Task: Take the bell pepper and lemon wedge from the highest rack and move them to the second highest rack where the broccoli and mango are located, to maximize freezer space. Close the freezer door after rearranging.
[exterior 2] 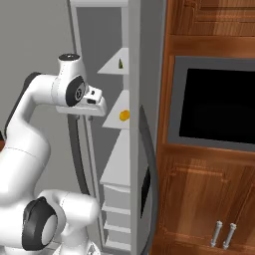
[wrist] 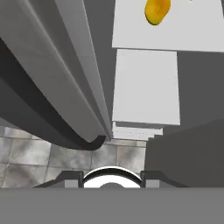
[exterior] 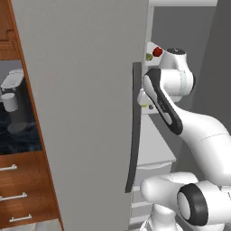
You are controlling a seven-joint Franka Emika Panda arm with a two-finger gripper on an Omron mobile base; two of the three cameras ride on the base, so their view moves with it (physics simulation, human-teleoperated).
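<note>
Where the top white rack (exterior: 151, 48) shows past the closed door's edge at upper centre of the left base view, the bell pepper (exterior: 157, 52) sits as a small glossy red round piece with no clear long axis. Just to its lower left lies the lemon wedge (exterior: 149, 57), a tiny olive-yellow bit; in the right base view it stands as a small dark-olive sliver with its point upward on the top rack, upper centre of the frame. Which way it points in the left base view is too small to tell.

One rack below, an orange-yellow mango (exterior 2: 124, 115) lies near the rack's front edge, centre of the right base view; the hand view has it at its top edge on a white shelf, its long axis running roughly up and down that frame. A yellow-green bit (exterior: 144, 106) peeks out on this rack in the left base view.

Below come further white shelves and drawers. The freezer door (exterior: 85, 113) stands open, seen edge-on in the right base view; the closed door beside it, a plain light-grey slab, fills the left base view's middle, its long dark curved handle (exterior: 134, 131) running vertically. Wooden cabinets and a dark oven panel (exterior 2: 219, 102) fill the right half of the right base view; grey stone tiles (wrist: 26, 153) cover the floor.

The gripper (exterior 2: 91, 110) hangs just outside the racks, level with the mango; its fingers are spread.
</note>
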